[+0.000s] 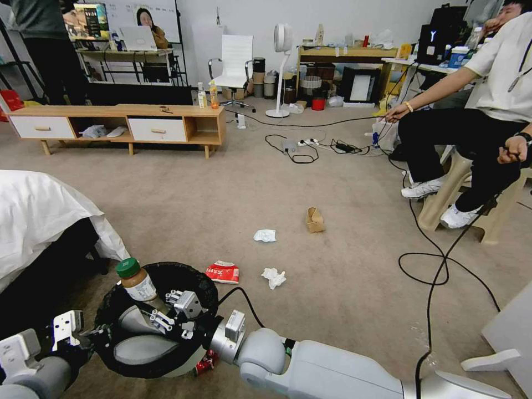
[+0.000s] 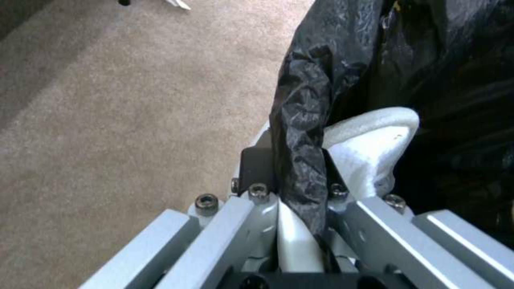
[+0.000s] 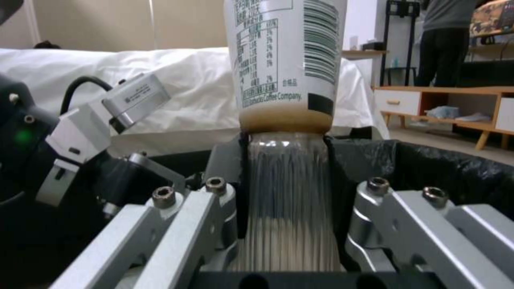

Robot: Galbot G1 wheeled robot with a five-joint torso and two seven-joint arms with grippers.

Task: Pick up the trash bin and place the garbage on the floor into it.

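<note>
The trash bin point(image 1: 145, 349), white with a black bag over its rim, sits low in front of me. My left gripper point(image 1: 91, 336) is shut on the bin's rim point(image 2: 375, 144), pinching the black bag point(image 2: 302, 132) between its fingers. My right gripper point(image 1: 162, 315) is shut on a green-capped bottle point(image 1: 136, 281), held above the bin's opening; its lower body sits between the fingers point(image 3: 230, 188). On the floor point(image 1: 343, 288) lie a red-white carton point(image 1: 223, 272), two tissues point(image 1: 265, 235) point(image 1: 274, 277), a brown box point(image 1: 315, 220) and a red can point(image 1: 206, 362) beside the bin.
A white-covered bed point(image 1: 39, 216) stands at my left. Black cables point(image 1: 432, 271) run over the carpet on the right, near a seated person's feet point(image 1: 438, 202). A low wooden cabinet point(image 1: 122, 126) with two upright drink bottles point(image 1: 208, 95) stands at the back.
</note>
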